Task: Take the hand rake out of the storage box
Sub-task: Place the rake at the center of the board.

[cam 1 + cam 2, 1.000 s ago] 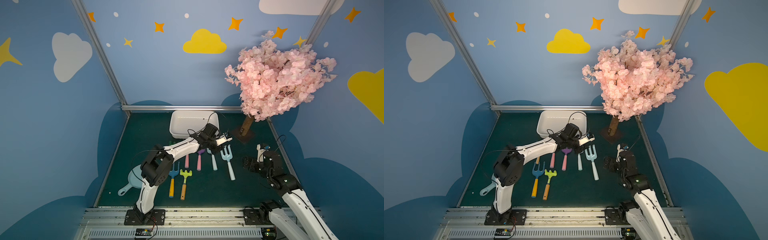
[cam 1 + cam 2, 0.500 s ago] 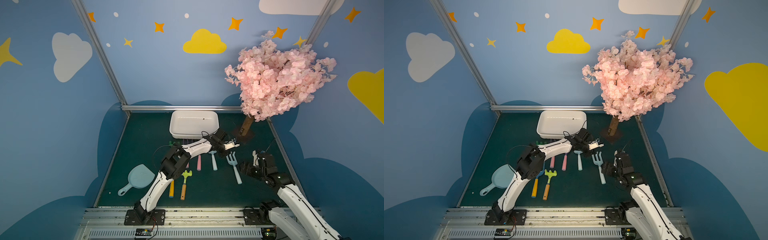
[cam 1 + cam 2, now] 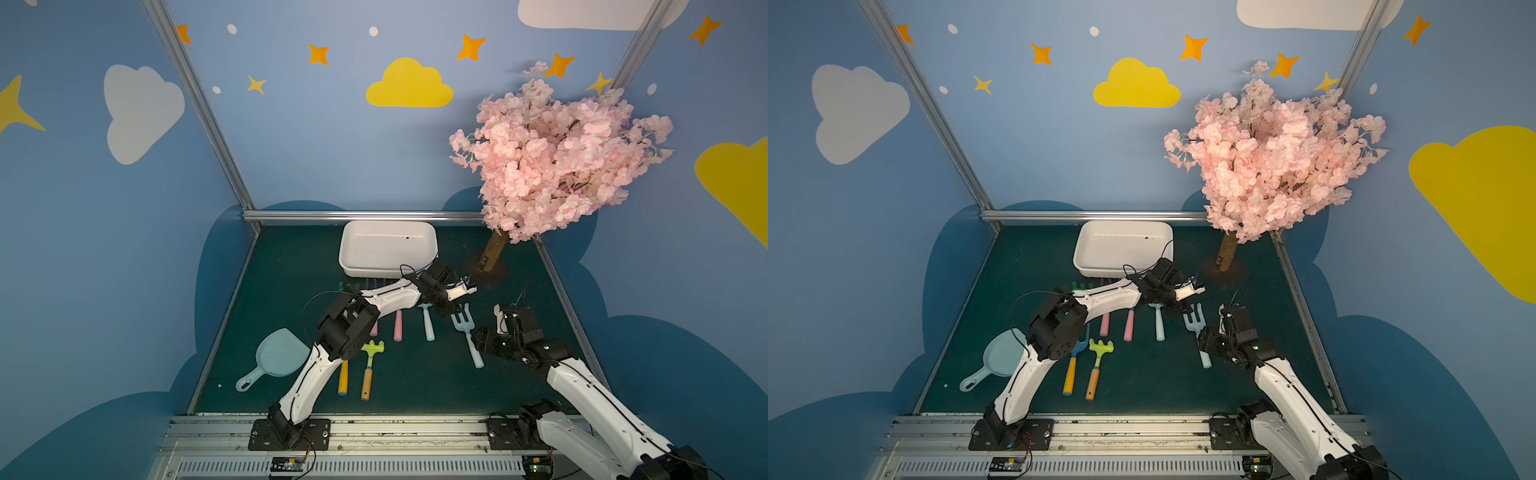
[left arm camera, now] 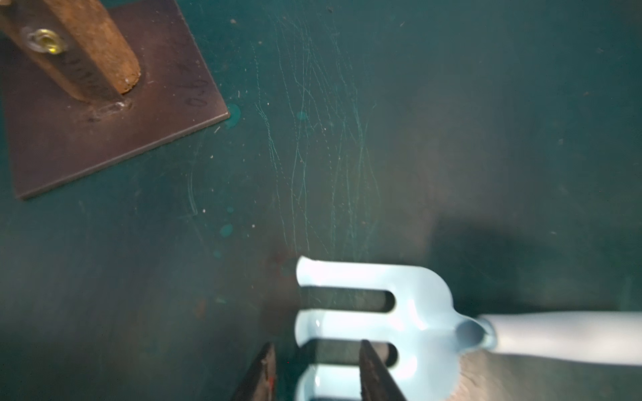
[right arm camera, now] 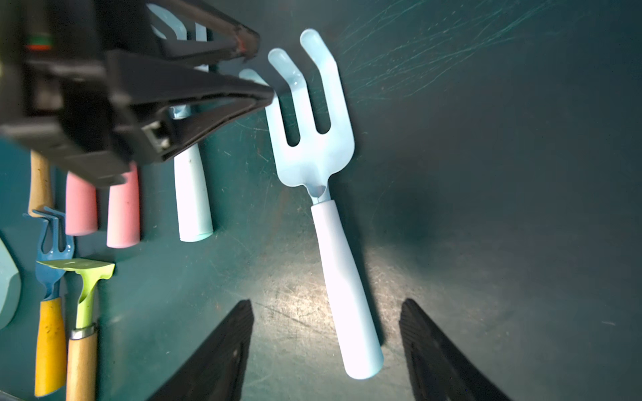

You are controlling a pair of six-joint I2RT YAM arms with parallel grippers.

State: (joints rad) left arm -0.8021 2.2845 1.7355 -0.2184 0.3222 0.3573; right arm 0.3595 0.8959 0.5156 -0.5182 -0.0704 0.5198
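The light blue hand rake lies flat on the green mat, outside the white storage box, which holds nothing. My left gripper is open at the rake's head, and the tip of the outer tine sits loosely between its fingers. The right gripper is open too. It straddles the end of the handle with a gap on both sides.
A pink blossom tree stands on a brown base plate just behind the rake. Left of the rake lie several other toy tools, a green rake and a pale scoop. Metal rails edge the mat.
The left arm carried the rake rightward and set it on the mat, then its jaws opened. The right gripper moved in over the handle and its jaws narrowed a little.
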